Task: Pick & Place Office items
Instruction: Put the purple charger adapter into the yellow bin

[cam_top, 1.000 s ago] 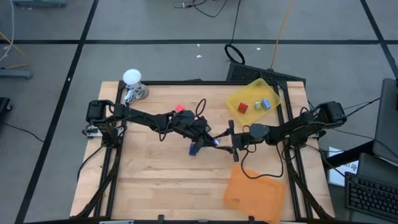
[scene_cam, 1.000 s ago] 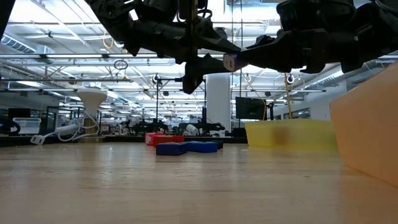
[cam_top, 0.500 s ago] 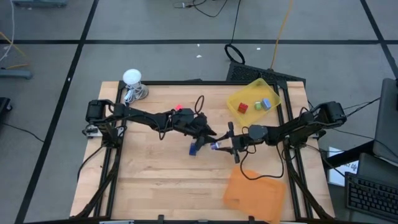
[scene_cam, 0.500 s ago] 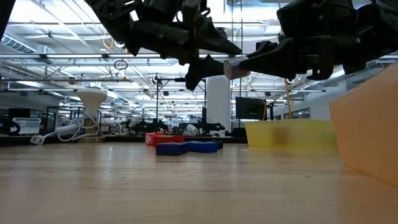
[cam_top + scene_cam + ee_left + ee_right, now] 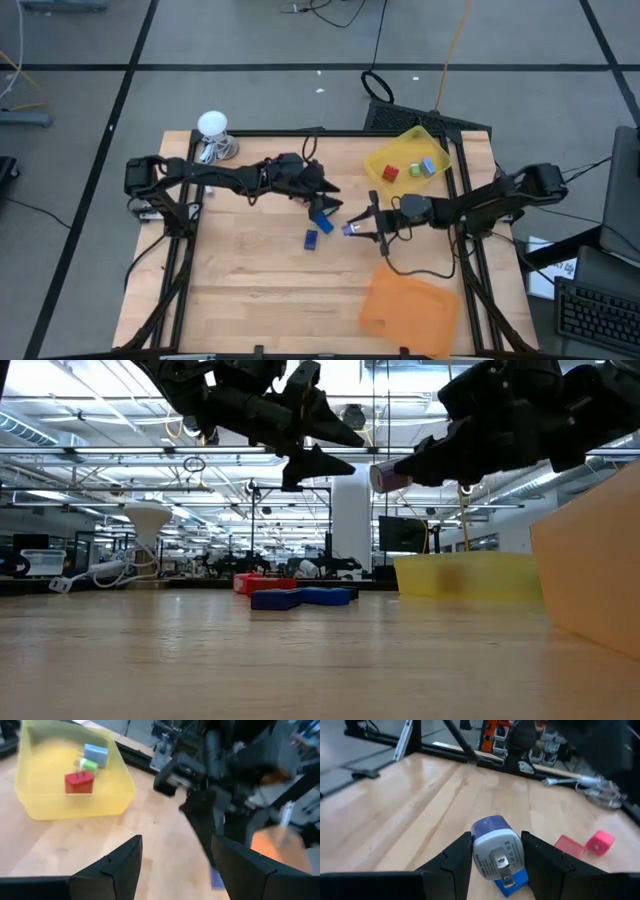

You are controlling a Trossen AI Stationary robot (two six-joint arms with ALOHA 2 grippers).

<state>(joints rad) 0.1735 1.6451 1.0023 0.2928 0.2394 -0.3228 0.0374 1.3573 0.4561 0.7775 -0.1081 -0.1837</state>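
Note:
My right gripper (image 5: 353,229) is shut on a small lilac plug-like piece (image 5: 494,845) above the table's middle. My left gripper (image 5: 326,190) is open and empty, a little to the far left of it, also in the air. Two dark blue pieces (image 5: 322,208) (image 5: 311,240) lie flat on the table below and between the grippers. Pink pieces (image 5: 600,842) lie on the table farther off; in the high view the left arm hides them. A yellow tray (image 5: 420,138) at the far right holds a red piece (image 5: 79,782), a green one and a light blue one (image 5: 96,754). My right gripper pinches the lilac piece by its two opposite sides (image 5: 476,851) between its two fingers. The fingers come from the table's right, roughly level. The piece is lifted clear of the table, and the face with its metal prong (image 5: 502,865) is turned back toward the wrist.
An orange tray (image 5: 408,308) lies at the near right. A white ball-shaped object with a cord (image 5: 212,125) stands at the far left corner. Bare wood lies at the near left.
My left gripper has drawn back from my right gripper toward the table's far left and risen a little. My right gripper has kept hold of the lilac piece and tipped its fingers slightly downward.

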